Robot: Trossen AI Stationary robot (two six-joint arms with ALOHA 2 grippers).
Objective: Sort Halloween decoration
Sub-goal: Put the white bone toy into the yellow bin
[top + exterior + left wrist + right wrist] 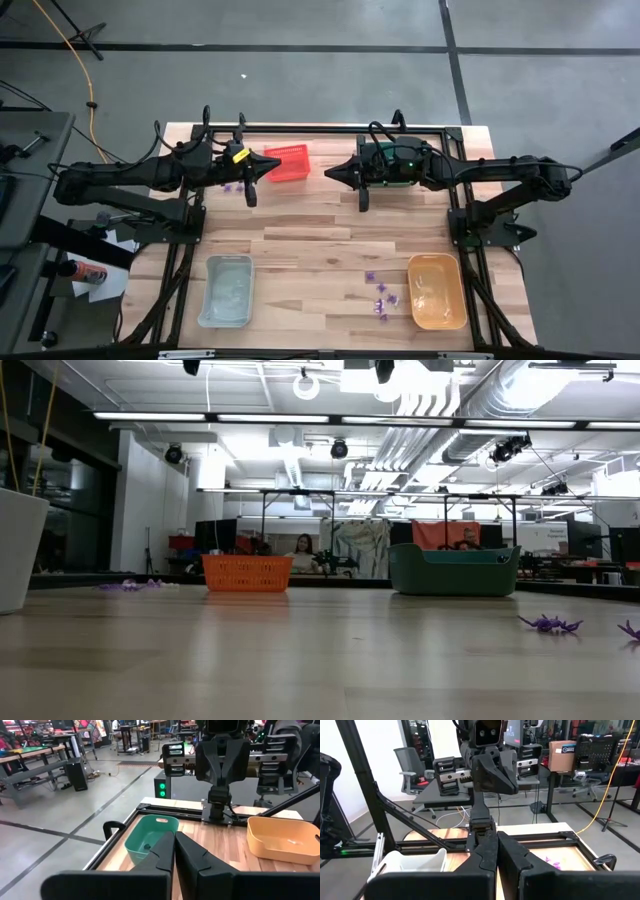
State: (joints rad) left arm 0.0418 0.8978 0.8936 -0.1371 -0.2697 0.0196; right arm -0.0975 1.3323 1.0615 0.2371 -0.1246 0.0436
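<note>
While spiky purple trinkets [380,297] dot the wood-grain table [320,250], both grippers (2) [275,163] [330,172] hang closed, empty.

Purple spiky trinkets [380,292] scattered beside orange bin [437,291]

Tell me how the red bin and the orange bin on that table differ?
The red bin sits at the table's far edge between the two arms; the orange bin sits at the near right corner. The red bin's walls look slotted, the orange bin's smooth. Purple trinkets lie beside the orange bin. Both are open-topped.
</note>
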